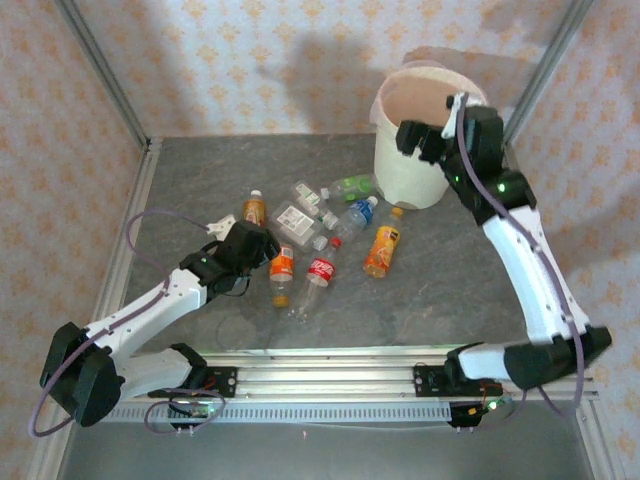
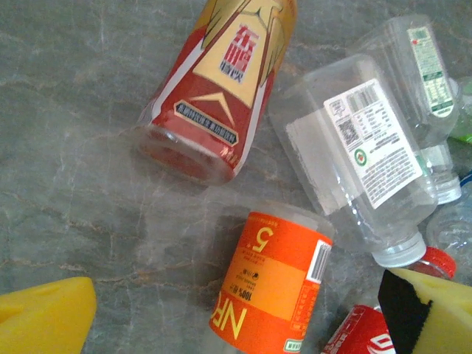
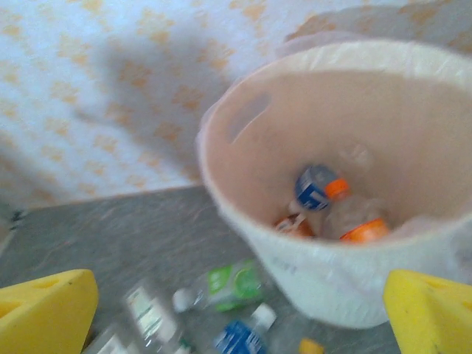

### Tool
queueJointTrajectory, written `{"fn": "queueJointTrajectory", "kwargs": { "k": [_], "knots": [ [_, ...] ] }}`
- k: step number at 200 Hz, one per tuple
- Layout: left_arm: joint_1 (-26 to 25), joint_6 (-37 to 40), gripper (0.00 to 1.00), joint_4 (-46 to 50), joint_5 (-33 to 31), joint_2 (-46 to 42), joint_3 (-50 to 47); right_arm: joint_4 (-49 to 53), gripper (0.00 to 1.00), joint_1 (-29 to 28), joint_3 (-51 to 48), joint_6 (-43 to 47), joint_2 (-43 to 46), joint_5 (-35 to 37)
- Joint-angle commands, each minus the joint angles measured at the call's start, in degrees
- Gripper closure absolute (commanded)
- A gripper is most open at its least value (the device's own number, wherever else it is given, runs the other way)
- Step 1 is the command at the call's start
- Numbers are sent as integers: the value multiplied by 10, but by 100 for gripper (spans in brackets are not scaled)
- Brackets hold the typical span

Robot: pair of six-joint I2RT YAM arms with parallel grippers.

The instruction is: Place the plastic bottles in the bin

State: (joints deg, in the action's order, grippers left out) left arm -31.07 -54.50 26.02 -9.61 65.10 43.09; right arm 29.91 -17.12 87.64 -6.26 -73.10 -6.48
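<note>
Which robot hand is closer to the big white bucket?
The right one. The right gripper hangs right beside the rim of the bin. The left gripper is far off across the table, over the loose bottles.

Left end effector (image 1: pixel 258 246) low, right end effector (image 1: pixel 421 140) raised, both spread.

Blurry bottles (image 3: pixel 318 188) in bin (image 3: pixel 332 291), lbls illegible

Pale wallpaper (image 1: pixel 300 60) w/ orange motifs; grey marbled tabletop (image 1: pixel 460 290); metal corner posts (image 1: pixel 100 70)
</note>
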Motion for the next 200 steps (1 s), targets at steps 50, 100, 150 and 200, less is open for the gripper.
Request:
{"fn": "queueJointTrajectory", "kwargs": {
  "k": [50, 100, 150, 200],
  "knots": [
    [-9, 52, 0, 1, 69, 35, -4, -87, 1, -45, -216, -96, 153, -7],
    [-55, 38, 0, 7, 61, 77, -14, -149, 0, -44, -296, -168, 186, 50],
    [-80, 66, 4, -32, 80, 85, -47, -139, 1, -45, -274, -150, 158, 56],
    [-81, 125, 15, -14, 80, 147, -20, -153, 1, -45, -285, -165, 144, 46]
  ]
}}
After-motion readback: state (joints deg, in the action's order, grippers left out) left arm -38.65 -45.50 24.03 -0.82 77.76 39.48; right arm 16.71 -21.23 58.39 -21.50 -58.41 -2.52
